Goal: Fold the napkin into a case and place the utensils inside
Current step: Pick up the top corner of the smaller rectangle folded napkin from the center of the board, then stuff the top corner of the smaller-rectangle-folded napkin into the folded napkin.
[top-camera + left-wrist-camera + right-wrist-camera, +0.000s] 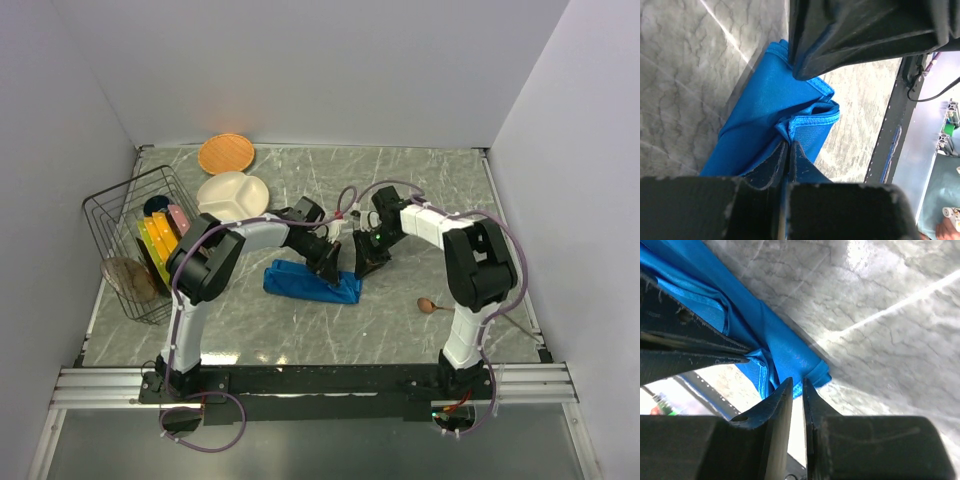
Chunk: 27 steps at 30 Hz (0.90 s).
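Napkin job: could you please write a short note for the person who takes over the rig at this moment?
Left hand: shut on a fold of the napkin.
Right hand: almost closed at the napkin's end; whether it grips the cloth is not clear.
Napkin: mid-table, folded into a long layered strip.
Wooden spoon: on the table, to the napkin's right, apart from it.
Done: most of the folding.
To do: finish the case, put the spoon inside.

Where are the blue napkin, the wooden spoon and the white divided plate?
blue napkin point(295, 280), top view, on its folded left half.
wooden spoon point(427, 305), top view, on its round bowl.
white divided plate point(230, 192), top view, on a bare compartment.
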Available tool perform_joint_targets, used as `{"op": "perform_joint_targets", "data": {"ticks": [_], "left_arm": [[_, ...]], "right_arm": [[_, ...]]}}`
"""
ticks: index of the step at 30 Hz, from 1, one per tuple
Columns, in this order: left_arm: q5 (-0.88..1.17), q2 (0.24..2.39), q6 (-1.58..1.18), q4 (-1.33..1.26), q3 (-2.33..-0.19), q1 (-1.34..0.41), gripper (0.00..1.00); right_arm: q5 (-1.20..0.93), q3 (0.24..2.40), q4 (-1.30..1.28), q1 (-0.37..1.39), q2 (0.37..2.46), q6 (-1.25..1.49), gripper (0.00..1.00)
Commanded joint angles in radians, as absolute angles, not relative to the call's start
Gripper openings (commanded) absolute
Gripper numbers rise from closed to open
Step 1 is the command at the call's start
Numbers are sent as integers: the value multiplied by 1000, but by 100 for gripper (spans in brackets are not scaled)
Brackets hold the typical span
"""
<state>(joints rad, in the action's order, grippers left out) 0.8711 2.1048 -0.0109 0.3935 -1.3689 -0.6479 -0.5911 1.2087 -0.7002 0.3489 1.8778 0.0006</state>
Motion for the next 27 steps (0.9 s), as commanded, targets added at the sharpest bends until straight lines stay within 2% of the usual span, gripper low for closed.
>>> {"op": "perform_joint_targets", "data": {"ticks": [1, 9, 27], "left_arm": [[864, 2132, -28, 437, -1391, -655, 1], [871, 2155, -40, 440, -1396, -643, 1], [903, 2201, -69, 436, -1411, -603, 1]], "right_arm": [[-575, 1166, -574, 388, 1764, -2, 21], [-563, 1086, -459, 405, 1712, 66, 28], [-477, 874, -192, 406, 1486, 100, 31]]}}
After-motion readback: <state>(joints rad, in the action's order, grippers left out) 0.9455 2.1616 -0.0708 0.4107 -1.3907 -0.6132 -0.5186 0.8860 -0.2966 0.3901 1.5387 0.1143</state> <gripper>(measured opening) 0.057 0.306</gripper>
